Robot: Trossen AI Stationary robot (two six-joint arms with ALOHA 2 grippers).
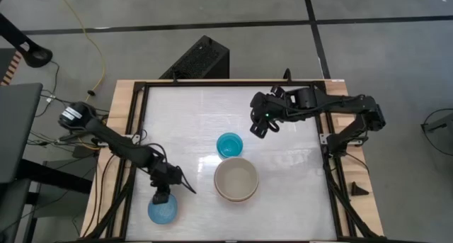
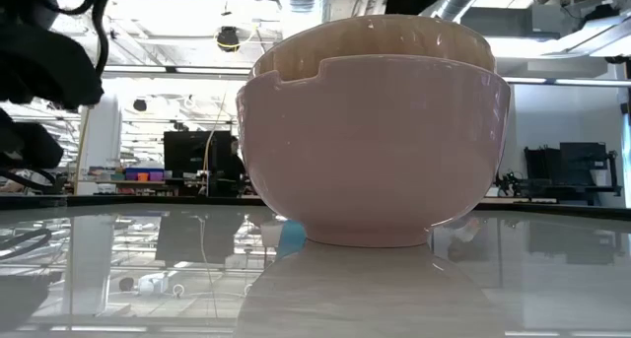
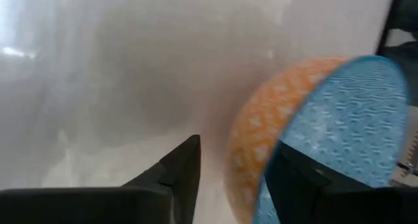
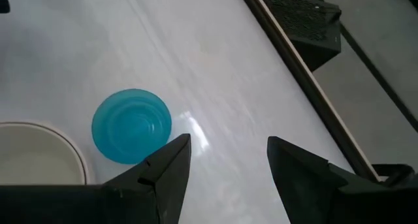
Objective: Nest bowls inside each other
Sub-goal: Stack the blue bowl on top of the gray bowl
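A light blue bowl [image 1: 163, 213] [image 3: 346, 119] with an orange patterned outside sits near the table's front left corner. My left gripper [image 1: 163, 195] [image 3: 238, 145] is open and slants down over the bowl's rim. One finger is in front of the blue inside and the other is outside the orange wall. A small teal bowl [image 1: 228, 144] [image 4: 132, 125] rests on its base at mid-table. Just nearer, a pink bowl [image 2: 375, 151] holds a cream-beige bowl [image 2: 375, 37] [image 1: 236, 179]. My right gripper [image 1: 263, 126] [image 4: 228, 142] hangs open in the air, slightly beyond and right of the teal bowl. My left gripper straddles the light blue bowl's rim [image 3: 261, 139], coming at it slanting from above. A wide gap shows between the outer finger [image 3: 179, 172] and the orange wall. I cannot tell whether the inner finger [image 3: 300, 178] touches the bowl.
A black box [image 1: 198, 59] stands on the floor beyond the far edge. A black frame rail [image 1: 329, 165] runs along the table's right side, with a small black wedge [image 1: 357, 190] outside it. The white tabletop [image 1: 184, 115] lies bare at the far left.
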